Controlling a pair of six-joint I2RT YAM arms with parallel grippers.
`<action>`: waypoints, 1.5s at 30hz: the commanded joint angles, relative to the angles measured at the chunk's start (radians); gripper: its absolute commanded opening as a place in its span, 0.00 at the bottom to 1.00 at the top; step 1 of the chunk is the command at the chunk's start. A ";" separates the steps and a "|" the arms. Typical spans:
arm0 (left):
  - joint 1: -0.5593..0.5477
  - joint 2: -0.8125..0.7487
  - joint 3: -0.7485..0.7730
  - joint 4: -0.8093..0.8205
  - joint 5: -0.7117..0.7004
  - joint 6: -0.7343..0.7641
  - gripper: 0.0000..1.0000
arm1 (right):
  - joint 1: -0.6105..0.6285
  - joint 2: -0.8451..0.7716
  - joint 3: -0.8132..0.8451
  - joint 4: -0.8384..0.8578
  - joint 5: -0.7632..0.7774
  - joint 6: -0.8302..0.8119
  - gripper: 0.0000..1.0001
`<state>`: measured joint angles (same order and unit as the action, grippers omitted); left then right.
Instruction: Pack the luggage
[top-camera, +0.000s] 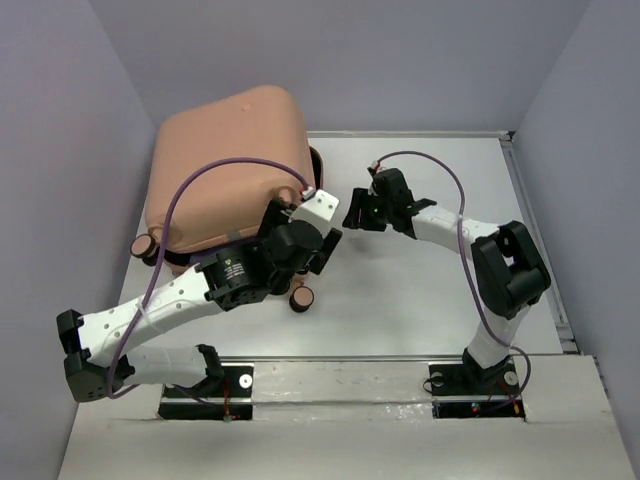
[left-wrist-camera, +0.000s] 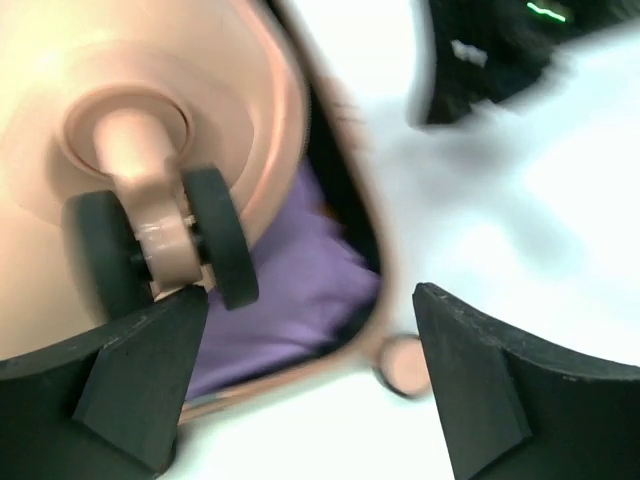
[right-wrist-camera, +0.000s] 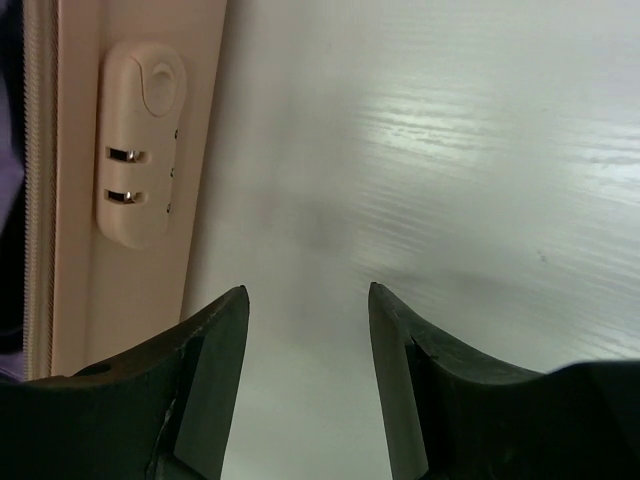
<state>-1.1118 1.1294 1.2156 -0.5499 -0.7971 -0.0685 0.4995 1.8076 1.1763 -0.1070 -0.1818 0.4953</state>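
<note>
Our left gripper (left-wrist-camera: 310, 385) stands spread wide beside a caster wheel (left-wrist-camera: 215, 235) of the peach suitcase (top-camera: 225, 165); our right gripper (right-wrist-camera: 308, 320) is parted, empty, near its lock (right-wrist-camera: 140, 150).

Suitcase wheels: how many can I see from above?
2. One wheel sticks out at the suitcase's left edge; the other wheel sits at its near right corner. More may be hidden underneath.

White table (top-camera: 400, 300), pale lavender walls (top-camera: 400, 60)
</note>
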 joint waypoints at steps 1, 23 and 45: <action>-0.008 -0.098 0.139 0.105 0.412 0.024 0.99 | -0.022 -0.094 -0.015 0.004 0.087 0.003 0.56; 1.234 0.352 0.455 0.146 0.544 -0.283 0.06 | -0.024 -0.280 -0.190 0.064 0.019 -0.029 0.07; 1.403 0.658 0.040 0.312 0.835 -0.370 0.06 | -0.004 -0.200 -0.130 0.086 0.100 -0.058 0.07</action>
<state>0.3733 1.8156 1.3697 -0.2626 -0.0505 -0.4431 0.4866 1.5749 0.9623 -0.0681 -0.1425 0.4488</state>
